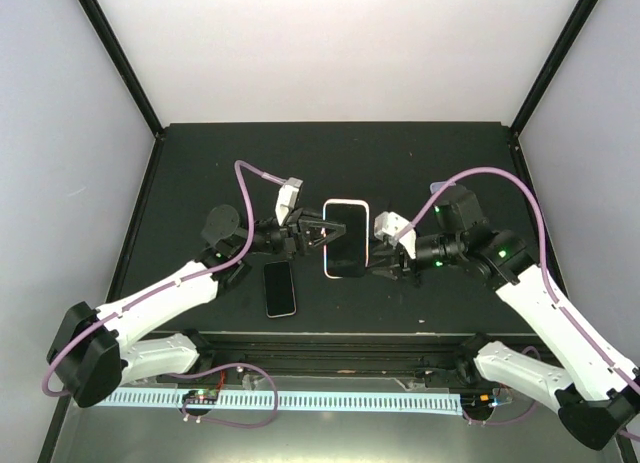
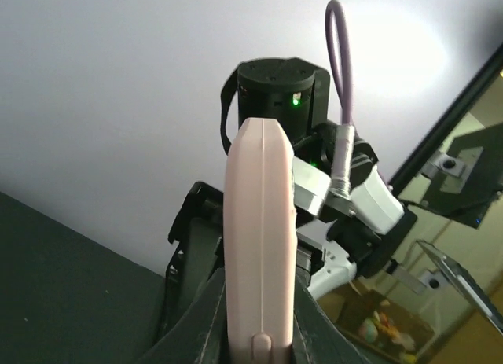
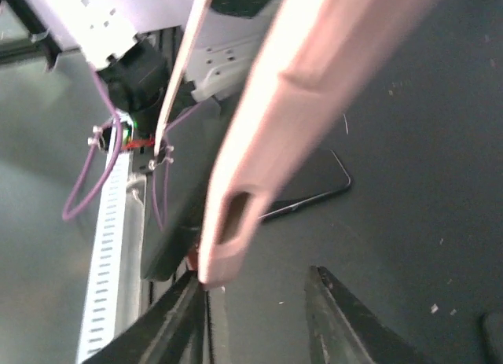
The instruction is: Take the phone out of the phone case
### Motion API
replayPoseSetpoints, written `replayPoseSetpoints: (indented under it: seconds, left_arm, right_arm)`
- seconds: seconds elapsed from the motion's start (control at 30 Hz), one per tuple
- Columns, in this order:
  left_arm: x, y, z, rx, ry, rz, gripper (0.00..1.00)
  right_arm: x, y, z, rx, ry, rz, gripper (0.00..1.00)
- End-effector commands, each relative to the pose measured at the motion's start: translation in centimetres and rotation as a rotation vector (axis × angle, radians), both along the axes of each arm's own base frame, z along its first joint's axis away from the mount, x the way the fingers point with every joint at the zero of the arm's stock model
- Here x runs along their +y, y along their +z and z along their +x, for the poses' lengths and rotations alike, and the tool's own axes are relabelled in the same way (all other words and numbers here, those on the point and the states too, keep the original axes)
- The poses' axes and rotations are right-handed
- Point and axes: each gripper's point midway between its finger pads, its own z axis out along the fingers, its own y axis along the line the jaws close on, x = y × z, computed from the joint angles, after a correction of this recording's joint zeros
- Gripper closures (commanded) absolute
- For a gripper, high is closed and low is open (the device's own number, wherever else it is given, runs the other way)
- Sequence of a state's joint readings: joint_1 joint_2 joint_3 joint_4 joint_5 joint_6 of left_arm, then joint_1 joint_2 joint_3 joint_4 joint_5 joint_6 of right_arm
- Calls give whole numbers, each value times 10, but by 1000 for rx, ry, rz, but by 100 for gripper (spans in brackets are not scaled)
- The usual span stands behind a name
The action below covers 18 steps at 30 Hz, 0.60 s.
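My left hand [image 1: 312, 233] clamps the left edge of the pink phone case [image 1: 346, 238], held up at centre frame. My right hand [image 1: 383, 255] stands parted, with the case's corner against one finger. The phone [image 1: 280, 288] lies flat on the counter [image 1: 420, 163], lower left of the case.

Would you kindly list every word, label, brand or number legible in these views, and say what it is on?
None can be read.
The pink phone case and the dark phone on the table show no legible marks.
The white slotted strip bears none either.
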<state>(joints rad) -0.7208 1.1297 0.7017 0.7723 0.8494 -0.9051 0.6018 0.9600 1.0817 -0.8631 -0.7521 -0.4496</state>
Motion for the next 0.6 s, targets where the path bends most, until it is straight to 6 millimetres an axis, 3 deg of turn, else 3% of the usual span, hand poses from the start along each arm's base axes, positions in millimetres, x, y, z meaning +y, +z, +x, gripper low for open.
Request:
replayPoseSetpoints:
  seconds: [0.0, 0.17, 0.33, 0.57]
  left_arm:
    - [5, 20, -38, -41, -120, -76, 98]
    - [4, 9, -36, -26, -94, -82, 98]
    - [0, -4, -33, -8, -80, -64, 98]
    - [-13, -29, -28, -7, -73, 3, 98]
  right_arm:
    - [10, 44, 75, -74, -279, 160, 61]
    - [3, 60, 94, 31, -361, 243, 54]
    - [1, 71, 100, 131, -329, 308, 45]
    - [12, 82, 75, 205, -131, 359, 30]
